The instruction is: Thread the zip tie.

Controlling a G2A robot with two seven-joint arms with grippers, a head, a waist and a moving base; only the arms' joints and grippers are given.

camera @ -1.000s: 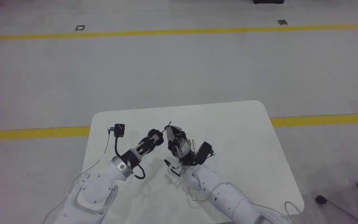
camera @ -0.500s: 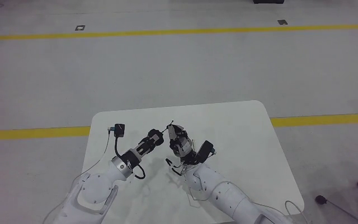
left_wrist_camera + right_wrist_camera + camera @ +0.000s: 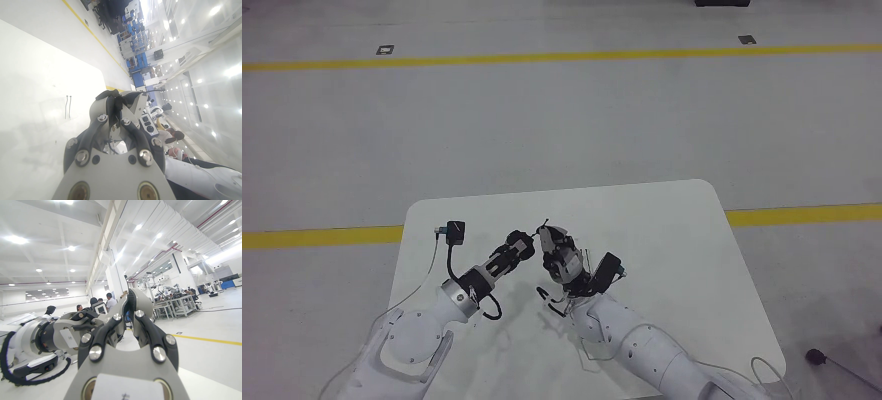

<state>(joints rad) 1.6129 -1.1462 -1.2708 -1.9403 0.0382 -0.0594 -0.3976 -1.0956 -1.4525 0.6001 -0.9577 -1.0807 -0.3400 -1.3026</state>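
- Left gripper (image 3: 528, 241) and right gripper (image 3: 548, 241) meet tip to tip above the middle of the rounded white table (image 3: 672, 230).
- Thin black zip tie (image 3: 126, 283) stands up from the right gripper.
- Two spare black zip ties (image 3: 66, 107) lie side by side on the table.

I look down on a pale grey floor (image 3: 562, 120) crossed by two yellow lines (image 3: 542, 58), the nearer one partly hidden by the white, round-cornered counter (image 3: 682, 230). Two small dark plates (image 3: 385, 48) sit in the floor by the far line. My right wrist camera shows a white ribbed ceiling (image 3: 170, 222) with round lamps (image 3: 71, 248), a white pillar (image 3: 111, 275) and workbenches (image 3: 170, 308) farther back.
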